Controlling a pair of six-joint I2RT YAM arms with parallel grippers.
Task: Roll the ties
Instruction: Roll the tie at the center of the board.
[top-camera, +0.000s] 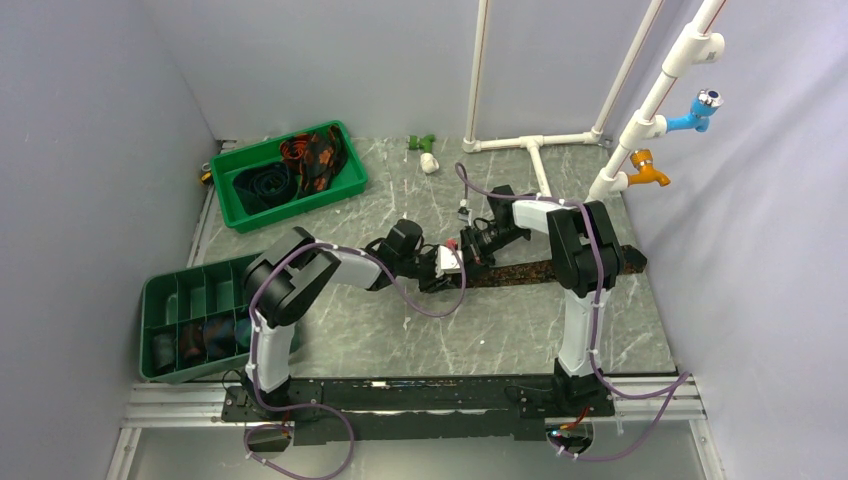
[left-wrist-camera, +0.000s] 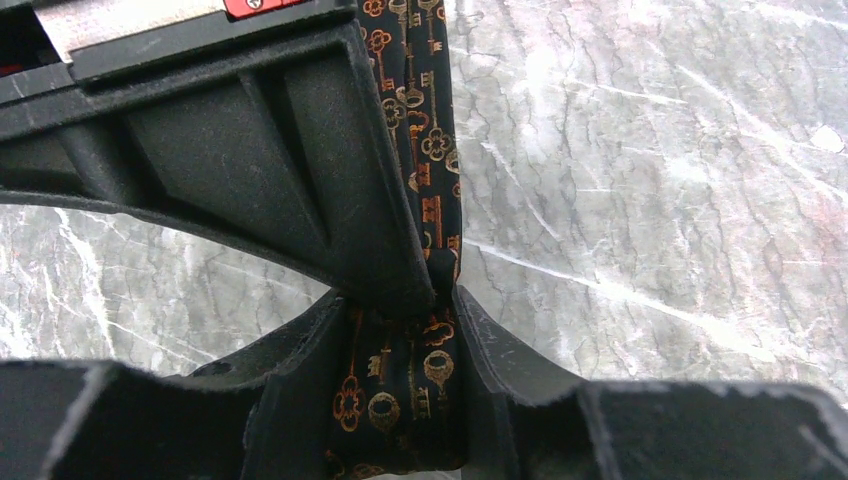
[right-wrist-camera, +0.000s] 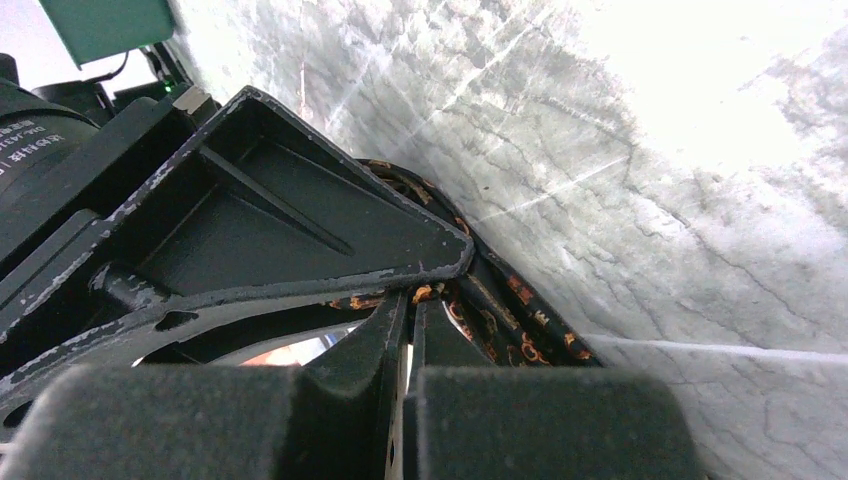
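A dark tie (top-camera: 560, 266) with orange print lies across the table's middle, running right from where both grippers meet. My left gripper (top-camera: 437, 272) has its jaws against both sides of the tie's wound end (left-wrist-camera: 400, 390), shut on it (left-wrist-camera: 400, 320). My right gripper (top-camera: 462, 248) comes in from the opposite side, and its finger (left-wrist-camera: 250, 150) fills the top of the left wrist view. In the right wrist view that gripper (right-wrist-camera: 412, 298) is shut, with a bit of printed cloth at its tips and the tie (right-wrist-camera: 520, 310) lying beyond them.
At the back left, a green tray (top-camera: 300, 208) holds loose ties (top-camera: 305, 155). A divided green tray (top-camera: 148, 320) at the left edge contains rolled ties (top-camera: 190, 340). A white pipe frame (top-camera: 535, 160) with blue and orange taps stands at the back right. Purple cables hang from both arms.
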